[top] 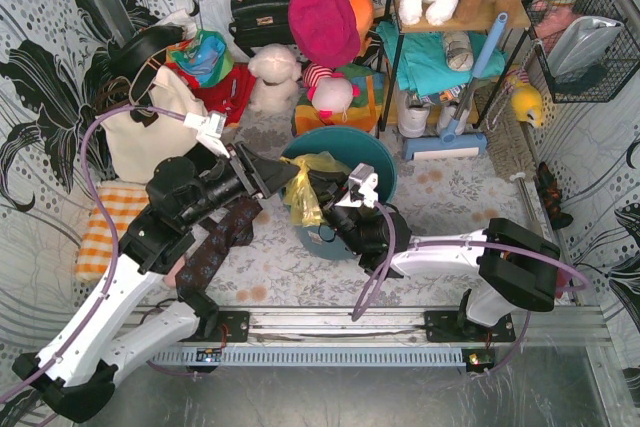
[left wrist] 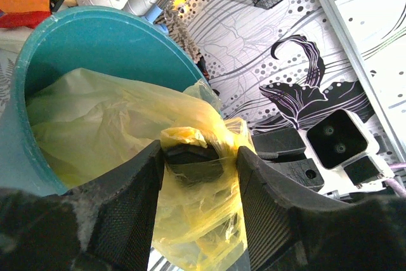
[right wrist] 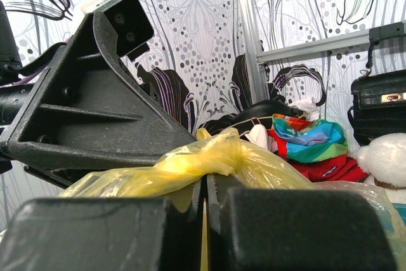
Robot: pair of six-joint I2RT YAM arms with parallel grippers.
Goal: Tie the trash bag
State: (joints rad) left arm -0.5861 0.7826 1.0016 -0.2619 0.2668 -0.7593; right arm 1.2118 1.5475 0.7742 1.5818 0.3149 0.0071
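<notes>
Pinches trash bag (top: 303, 195) neck in shut right end effector (right wrist: 204, 188), at bucket (top: 380, 162) rim's 9 o'clock side. Straddles same bunch with left end effector (left wrist: 198, 153), jaws half-wide either side. Comes in from 9 o'clock on left, 4 o'clock on right. Likely calls for left closing next.

The top external view looks steeply down from above and behind, wide over the whole floral-patterned table (top: 450, 187). The left wrist view faces into the round teal plastic bucket (left wrist: 95, 36), upper left, very close. The right wrist view, closer yet, looks level across the crumpled translucent yellow-green plastic trash bag (right wrist: 209, 160) toward the black-and-white patterned wall (right wrist: 190, 30). All three share that bag.
</notes>
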